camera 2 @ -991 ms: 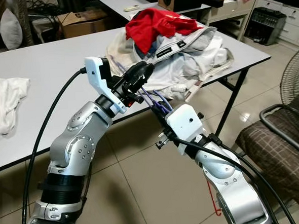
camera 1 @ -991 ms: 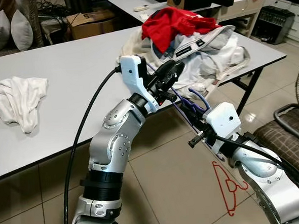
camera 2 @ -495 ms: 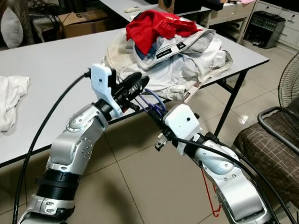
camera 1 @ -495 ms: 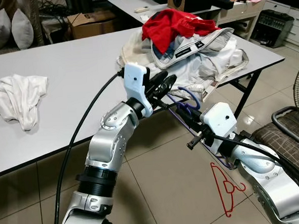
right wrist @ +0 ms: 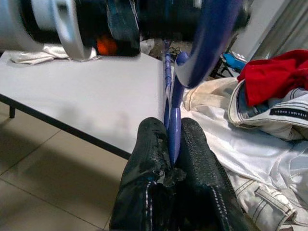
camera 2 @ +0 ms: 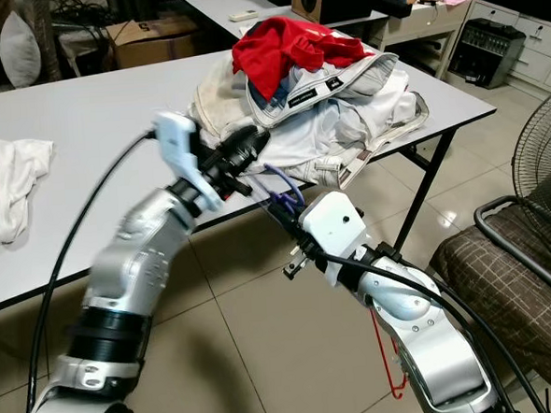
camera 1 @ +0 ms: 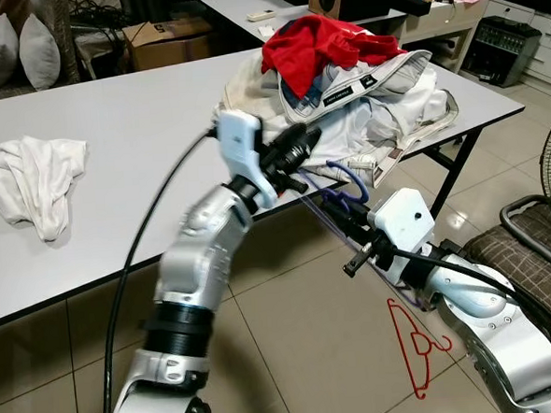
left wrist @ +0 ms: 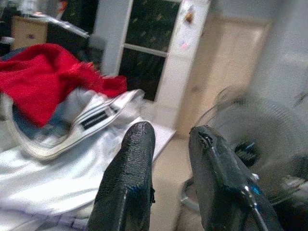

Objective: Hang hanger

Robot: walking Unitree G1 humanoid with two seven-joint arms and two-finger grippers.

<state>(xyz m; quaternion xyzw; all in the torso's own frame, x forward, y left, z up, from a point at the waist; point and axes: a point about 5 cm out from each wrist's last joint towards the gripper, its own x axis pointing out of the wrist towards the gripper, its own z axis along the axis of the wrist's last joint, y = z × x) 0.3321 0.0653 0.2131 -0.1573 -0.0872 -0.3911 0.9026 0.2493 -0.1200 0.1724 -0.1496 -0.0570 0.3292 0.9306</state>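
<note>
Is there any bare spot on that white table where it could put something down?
Yes. The table is bare in the wide stretch between the crumpled white cloth at its left end and the clothes pile at its right end. The right end is crowded: the pile, the left gripper and the blue hanger pinched by the right gripper.

Two head cameras look forward and down from behind both arms. Each wrist camera looks close along its own claw. All four see the clothes pile (camera 1: 362, 89) on the worktop (camera 1: 112, 132) past the claws.
</note>
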